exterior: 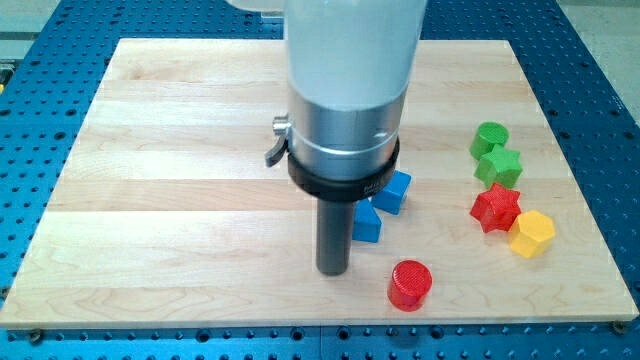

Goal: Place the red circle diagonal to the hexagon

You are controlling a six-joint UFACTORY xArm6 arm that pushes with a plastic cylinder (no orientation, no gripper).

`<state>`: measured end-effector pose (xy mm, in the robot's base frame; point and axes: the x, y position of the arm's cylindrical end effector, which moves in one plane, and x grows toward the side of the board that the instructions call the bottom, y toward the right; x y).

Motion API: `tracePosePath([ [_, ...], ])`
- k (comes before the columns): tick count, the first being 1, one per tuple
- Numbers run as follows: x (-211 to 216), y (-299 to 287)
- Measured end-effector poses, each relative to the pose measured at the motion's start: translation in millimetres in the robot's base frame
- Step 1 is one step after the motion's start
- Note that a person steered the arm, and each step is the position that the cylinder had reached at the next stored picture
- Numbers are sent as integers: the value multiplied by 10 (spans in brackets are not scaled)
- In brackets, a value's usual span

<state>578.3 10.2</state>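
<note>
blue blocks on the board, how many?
2: one blue block right of the arm, another blue block just below-left of it, beside the rod. Arm may hide more.

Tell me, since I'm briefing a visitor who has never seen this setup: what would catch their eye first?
The big arm column dominates the centre, ending in a dark rod whose tip rests on the wooden board. The red circle lies just to the tip's right near the view's bottom, with blue blocks partly hidden behind the rod. At the right edge cluster two green blocks, a red star and the yellow hexagon.
</note>
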Motion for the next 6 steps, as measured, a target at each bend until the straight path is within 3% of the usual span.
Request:
tracePosePath([
  [2,364,250],
  [4,292,1223],
  [6,403,1643],
])
